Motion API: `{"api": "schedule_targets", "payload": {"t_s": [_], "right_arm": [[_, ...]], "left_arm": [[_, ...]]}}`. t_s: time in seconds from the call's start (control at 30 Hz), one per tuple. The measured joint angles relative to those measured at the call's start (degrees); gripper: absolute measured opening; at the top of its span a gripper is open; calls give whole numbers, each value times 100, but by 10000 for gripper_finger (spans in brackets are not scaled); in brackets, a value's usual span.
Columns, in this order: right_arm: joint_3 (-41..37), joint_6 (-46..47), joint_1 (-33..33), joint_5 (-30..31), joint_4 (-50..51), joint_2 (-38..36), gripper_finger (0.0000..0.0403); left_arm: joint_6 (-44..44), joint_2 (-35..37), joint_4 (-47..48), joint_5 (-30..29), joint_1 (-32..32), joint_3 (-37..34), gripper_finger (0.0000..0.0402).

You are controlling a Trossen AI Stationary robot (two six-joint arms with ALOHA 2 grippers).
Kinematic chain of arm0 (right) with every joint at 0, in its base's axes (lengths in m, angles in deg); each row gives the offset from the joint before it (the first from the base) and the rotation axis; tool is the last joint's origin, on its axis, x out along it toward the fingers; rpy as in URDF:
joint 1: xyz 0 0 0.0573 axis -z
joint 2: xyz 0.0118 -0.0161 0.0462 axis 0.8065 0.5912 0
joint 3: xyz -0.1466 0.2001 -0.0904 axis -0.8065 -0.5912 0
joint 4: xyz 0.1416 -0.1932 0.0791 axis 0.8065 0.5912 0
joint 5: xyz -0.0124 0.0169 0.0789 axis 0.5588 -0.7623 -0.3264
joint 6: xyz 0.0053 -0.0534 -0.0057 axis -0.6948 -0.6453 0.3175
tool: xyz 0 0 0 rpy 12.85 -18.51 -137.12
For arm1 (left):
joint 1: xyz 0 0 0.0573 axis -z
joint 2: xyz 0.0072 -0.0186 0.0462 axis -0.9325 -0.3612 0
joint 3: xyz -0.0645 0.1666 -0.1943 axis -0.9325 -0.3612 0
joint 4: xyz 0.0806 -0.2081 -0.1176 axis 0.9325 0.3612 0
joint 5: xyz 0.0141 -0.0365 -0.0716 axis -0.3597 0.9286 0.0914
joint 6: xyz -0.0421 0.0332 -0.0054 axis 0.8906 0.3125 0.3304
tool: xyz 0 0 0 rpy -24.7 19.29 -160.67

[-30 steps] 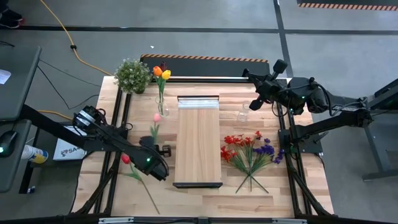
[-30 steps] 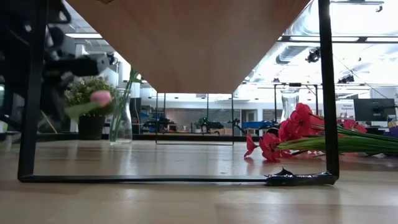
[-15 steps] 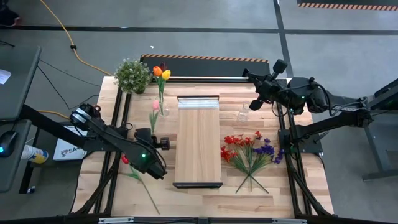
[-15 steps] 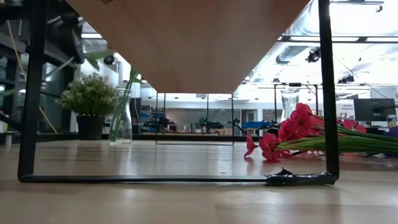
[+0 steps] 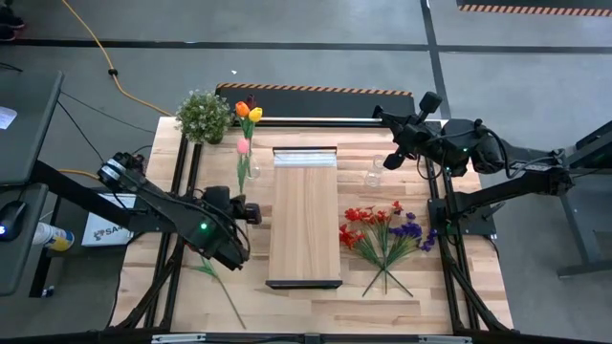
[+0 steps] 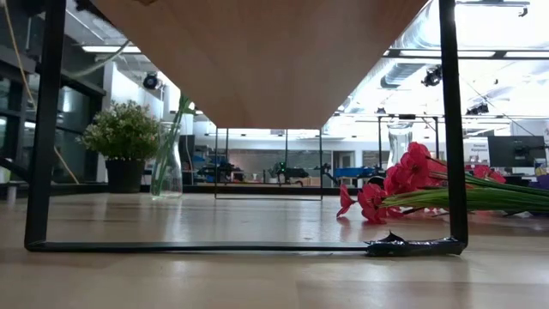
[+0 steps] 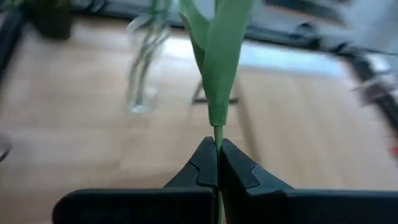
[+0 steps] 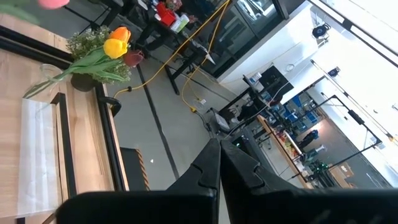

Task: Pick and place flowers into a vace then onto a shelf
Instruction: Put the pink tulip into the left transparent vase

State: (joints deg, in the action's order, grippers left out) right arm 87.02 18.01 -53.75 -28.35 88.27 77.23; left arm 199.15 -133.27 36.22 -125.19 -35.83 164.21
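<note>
Left gripper (image 7: 217, 163): fingers clamped on pink tulip (image 5: 242, 146) stem, blossom raised at the vase (image 5: 250, 170), 11 o'clock of shelf (image 5: 305, 216). Flower sprays (image 5: 384, 232): tabletop, 3 o'clock. Right gripper (image 8: 219, 163): closed, empty, 1 o'clock.

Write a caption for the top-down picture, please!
Left fingers lift a pink tulip toward the vase.

Bushy green potted plant (image 5: 202, 115) at table's far left corner, yellow cable (image 5: 96, 48) across floor
</note>
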Motion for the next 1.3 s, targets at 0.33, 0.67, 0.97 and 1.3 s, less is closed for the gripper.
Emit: {"api": "schedule_targets", "payload": {"t_s": [0.33,0.67,0.97,1.3], "right_arm": [[-1,0,0,-42,24,0,0],[0,0,0,-59,23,2,0],[0,0,0,-56,21,2,0],[0,0,4,-46,18,2,0]], "left_arm": [[-2175,710,14,-2141,0,874,32],[-3902,1486,13,-3564,-314,1107,32],[-4573,2002,13,-3548,-1481,1104,32],[-4752,2266,11,-3550,-2825,1106,32]]}}
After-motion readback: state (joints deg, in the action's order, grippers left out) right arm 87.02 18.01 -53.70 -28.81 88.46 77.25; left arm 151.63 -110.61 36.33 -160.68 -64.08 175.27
